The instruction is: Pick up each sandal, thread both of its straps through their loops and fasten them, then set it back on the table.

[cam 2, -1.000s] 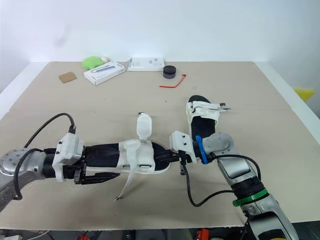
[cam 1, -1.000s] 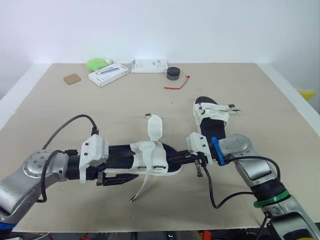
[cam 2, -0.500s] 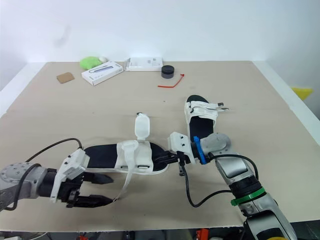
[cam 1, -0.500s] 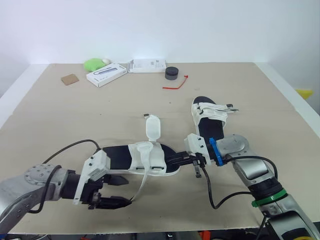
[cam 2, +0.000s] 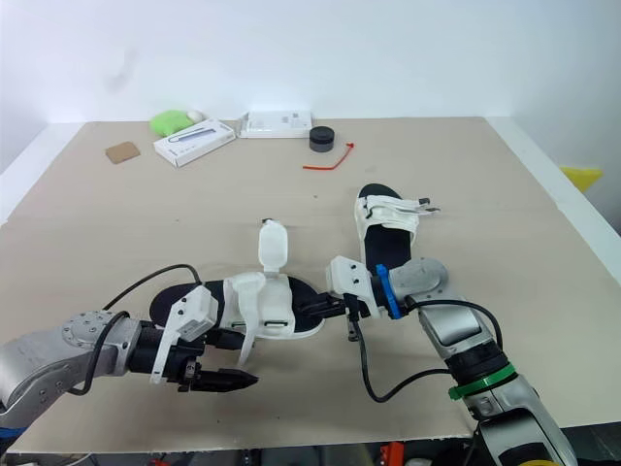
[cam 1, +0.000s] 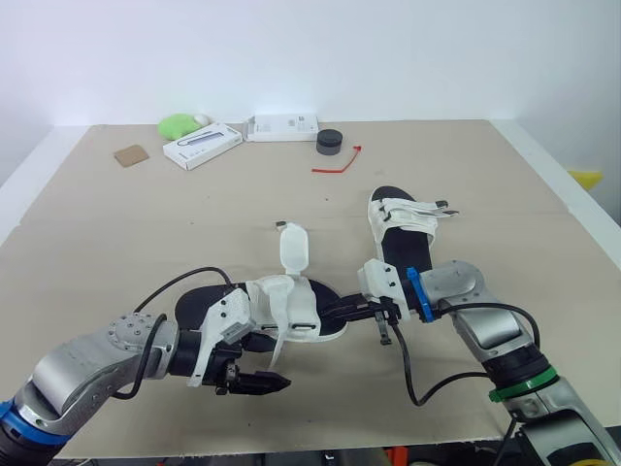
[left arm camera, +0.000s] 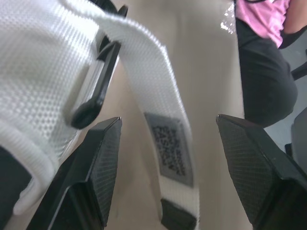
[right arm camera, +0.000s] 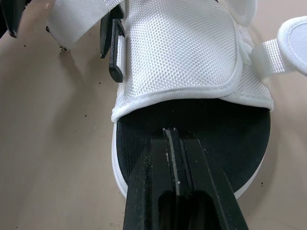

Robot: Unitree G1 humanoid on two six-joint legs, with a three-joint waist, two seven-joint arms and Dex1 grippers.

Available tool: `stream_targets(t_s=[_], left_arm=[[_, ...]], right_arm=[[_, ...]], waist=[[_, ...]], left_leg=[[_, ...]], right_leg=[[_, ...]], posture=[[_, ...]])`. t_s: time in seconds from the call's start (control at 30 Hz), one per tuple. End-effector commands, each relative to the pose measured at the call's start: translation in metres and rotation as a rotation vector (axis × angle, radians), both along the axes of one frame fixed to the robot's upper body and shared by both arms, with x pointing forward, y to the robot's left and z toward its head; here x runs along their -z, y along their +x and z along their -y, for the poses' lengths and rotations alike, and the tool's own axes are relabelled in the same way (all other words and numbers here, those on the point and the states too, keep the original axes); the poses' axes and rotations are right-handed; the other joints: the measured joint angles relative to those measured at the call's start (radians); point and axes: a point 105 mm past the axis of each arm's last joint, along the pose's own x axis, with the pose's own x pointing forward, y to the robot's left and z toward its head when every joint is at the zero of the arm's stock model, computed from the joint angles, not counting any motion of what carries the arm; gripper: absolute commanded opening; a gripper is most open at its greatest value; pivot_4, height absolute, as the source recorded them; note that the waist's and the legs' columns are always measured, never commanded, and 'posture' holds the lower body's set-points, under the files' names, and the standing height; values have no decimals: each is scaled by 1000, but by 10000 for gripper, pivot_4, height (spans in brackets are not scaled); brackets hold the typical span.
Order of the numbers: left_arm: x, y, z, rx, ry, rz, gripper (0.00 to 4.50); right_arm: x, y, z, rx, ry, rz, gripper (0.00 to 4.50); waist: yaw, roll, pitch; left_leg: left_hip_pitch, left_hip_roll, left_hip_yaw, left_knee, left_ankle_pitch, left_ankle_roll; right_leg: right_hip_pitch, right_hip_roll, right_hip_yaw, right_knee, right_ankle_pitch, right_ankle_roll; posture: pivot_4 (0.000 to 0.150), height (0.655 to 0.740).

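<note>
Left hand (left arm camera: 172, 172): fingers apart and low over the table (cam 1: 146, 223), one on each side of the loose strap (left arm camera: 163, 129), not gripping it.
Loose strap: it hangs from the near sandal's white upper down between the left hand's fingers. It is soft, floppy webbing, probably best pinched close to its free end, by the grey patch.
Near sandal (cam 1: 291, 316): flat on the table just beyond the left hand. Its long axis runs from the left hand across to the right hand, with the toe end seemingly toward the right hand. It looks light, with a bendy sole.
Right hand (cam 1: 357, 313): fingers together, pressed down on top of the footbed at that end, which steadies the shoe.
Second strap (cam 1: 293, 249): stands upright off the upper on the side away from the left hand, unfastened.
Far sandal (cam 1: 403, 228): beyond the right hand, with its long axis pointing away from that hand.
</note>
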Motion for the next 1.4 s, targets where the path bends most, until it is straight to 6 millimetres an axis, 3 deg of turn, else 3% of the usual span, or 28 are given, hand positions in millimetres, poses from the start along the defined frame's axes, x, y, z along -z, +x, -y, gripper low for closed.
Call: stream_targets(t_s=[0.03,0.13,0.23,0.37,0.43,0.6,0.7,0.77,0.87,1.0,1.07,1.3,1.4], left_arm=[[-5,-1,-5,20,3,-15,27185],[-3,0,-17,21,33,-35,15814],[-3,3,-18,8,22,-46,185],[-1,6,-15,1,13,-43,185],[-10,8,-14,-14,-49,-71,185],[-52,16,-18,-45,-287,-222,185],[-93,35,-26,-97,-503,-248,185],[-106,53,-31,-182,-572,-218,185],[-101,71,-34,-299,-578,-190,185],[-67,70,-20,-368,-560,-264,185],[-59,66,-14,-376,-580,-305,185],[-53,51,-7,-362,-600,-371,185],[-60,51,-10,-361,-607,-357,185]], right_arm=[[-11,-1,-2,-20,14,45,0],[-12,-2,-3,-21,20,44,0],[-11,-2,-4,-23,22,43,0],[-12,-2,-5,-23,25,43,0],[-12,-1,-5,-22,24,45,0],[-13,0,-4,-19,23,45,0],[-14,0,-4,-16,25,45,0],[-14,1,-4,-15,25,45,0],[-14,1,-4,-15,24,46,0],[-15,1,-4,-16,24,47,0],[-15,1,-4,-16,23,48,0],[-15,1,-3,-14,17,47,0],[-15,1,-3,-15,16,47,0]], waist=[[0,0,0],[0,0,0],[0,0,0],[0,0,0],[1,0,0],[0,0,0],[0,0,0],[1,0,0],[0,0,0],[0,0,0],[1,0,0],[0,-2,0],[1,-2,0]], left_leg=[[0,0,0,0,0,0],[0,0,0,0,0,0],[0,0,0,0,0,0],[0,0,0,0,0,0],[0,0,0,0,0,0],[0,0,0,0,0,0],[0,0,-1,0,0,0],[1,0,-1,0,0,0],[1,0,-1,0,0,0],[0,-1,-1,0,-1,-2],[0,-1,-1,0,-1,-3],[0,-2,-1,0,-1,-4],[0,-1,-1,0,0,-4]], right_leg=[[0,0,0,0,0,0],[0,0,0,0,0,0],[0,0,0,0,0,0],[0,0,0,0,0,0],[0,0,0,0,0,0],[0,0,-1,0,0,0],[0,0,-1,1,0,0],[0,0,-1,1,0,0],[0,-1,0,1,1,0],[0,-2,0,1,4,-6],[0,-3,0,0,4,-6],[0,-3,1,1,3,-3],[0,-1,1,1,1,0]], posture=[[1500,7400],[1500,7400],[1500,7400],[1500,7400],[1500,7400],[1500,7400],[1500,7400],[1500,7400],[1500,7400],[1500,7400],[1500,7400],[1500,7400],[1500,7400]])
